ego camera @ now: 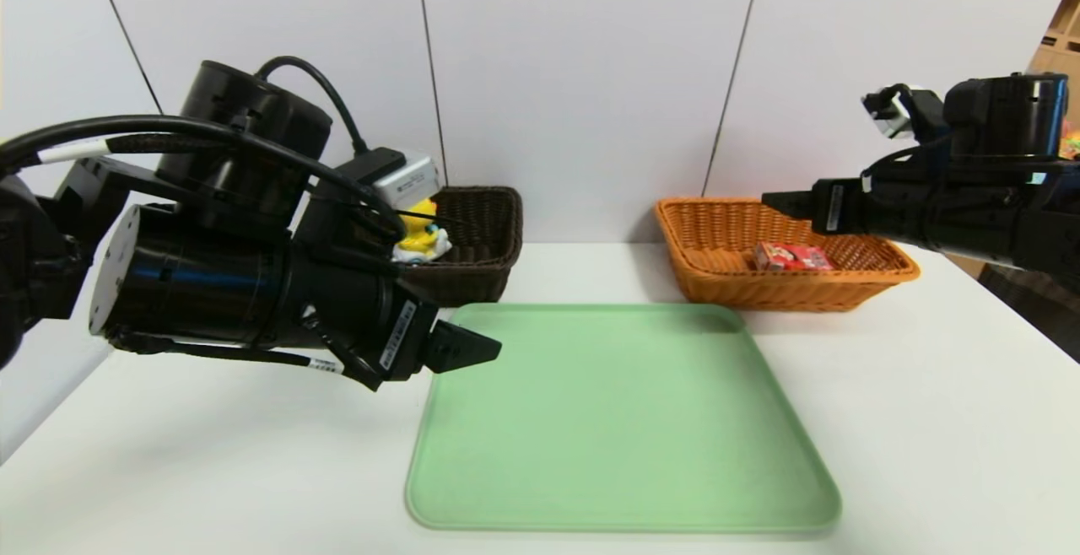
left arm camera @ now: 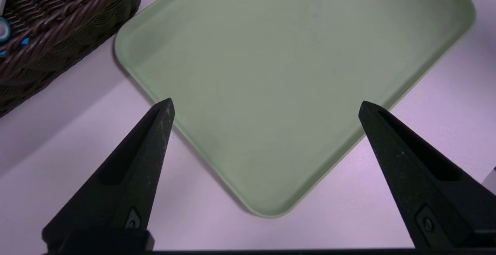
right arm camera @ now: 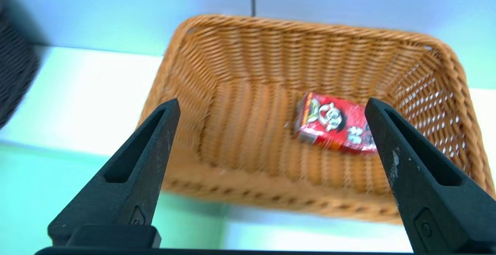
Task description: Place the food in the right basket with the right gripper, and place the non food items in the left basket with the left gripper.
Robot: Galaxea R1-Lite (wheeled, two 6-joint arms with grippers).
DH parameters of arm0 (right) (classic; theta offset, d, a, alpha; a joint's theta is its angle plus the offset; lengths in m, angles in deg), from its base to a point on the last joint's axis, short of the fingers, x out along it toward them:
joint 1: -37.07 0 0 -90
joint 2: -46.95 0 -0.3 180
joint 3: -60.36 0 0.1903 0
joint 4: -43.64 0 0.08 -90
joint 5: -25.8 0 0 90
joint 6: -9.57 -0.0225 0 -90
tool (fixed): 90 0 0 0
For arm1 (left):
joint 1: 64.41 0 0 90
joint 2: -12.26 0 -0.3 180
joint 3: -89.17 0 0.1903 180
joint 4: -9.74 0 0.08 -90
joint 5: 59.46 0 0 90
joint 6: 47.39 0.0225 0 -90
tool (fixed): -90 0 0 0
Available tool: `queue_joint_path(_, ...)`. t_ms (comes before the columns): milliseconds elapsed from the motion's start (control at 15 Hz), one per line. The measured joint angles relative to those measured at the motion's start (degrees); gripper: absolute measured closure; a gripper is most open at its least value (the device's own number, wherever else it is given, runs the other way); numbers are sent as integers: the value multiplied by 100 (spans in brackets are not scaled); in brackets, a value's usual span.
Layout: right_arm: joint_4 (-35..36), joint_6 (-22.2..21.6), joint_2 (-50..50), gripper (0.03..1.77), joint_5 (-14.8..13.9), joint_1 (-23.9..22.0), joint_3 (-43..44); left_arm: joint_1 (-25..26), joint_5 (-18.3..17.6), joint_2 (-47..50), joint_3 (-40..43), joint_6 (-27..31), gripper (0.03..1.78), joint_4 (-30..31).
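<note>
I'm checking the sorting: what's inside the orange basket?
A red packet lies in the orange basket; the right gripper's finger hides one end of it.

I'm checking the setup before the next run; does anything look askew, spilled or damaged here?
Nothing stands out. The red packet lies in the orange basket, the yellow toy sits in the dark basket, and the green tray is bare, with no spill or damage visible.
</note>
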Motion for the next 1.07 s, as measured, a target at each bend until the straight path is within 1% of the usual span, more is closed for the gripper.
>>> queue_joint_path(200, -6, -34, -535, 13, 56, 162, -523, 94, 20, 257, 163, -123, 12, 5)
queue_joint_path(333, -6, -67, -891, 12, 77, 323, -885, 138, 135, 469, 347, -268, 12, 5)
queue_joint_path(467, -2, -78, -1279, 11, 80, 488, -1259, 163, 312, 706, 538, -450, 12, 5)
queue_joint_path(667, -59, -76, -1908, 11, 72, 734, -1769, 185, 713, 1142, 887, -644, 12, 5)
queue_joint_path(933, -701, -61, -2745, 11, 67, 885, -2083, 285, 1190, 1910, 1557, -666, 12, 2)
queue_joint_path(1067, -1202, -48, -3171, 11, 55, 896, -2105, 491, 1250, 2281, 1786, -641, 12, -6)
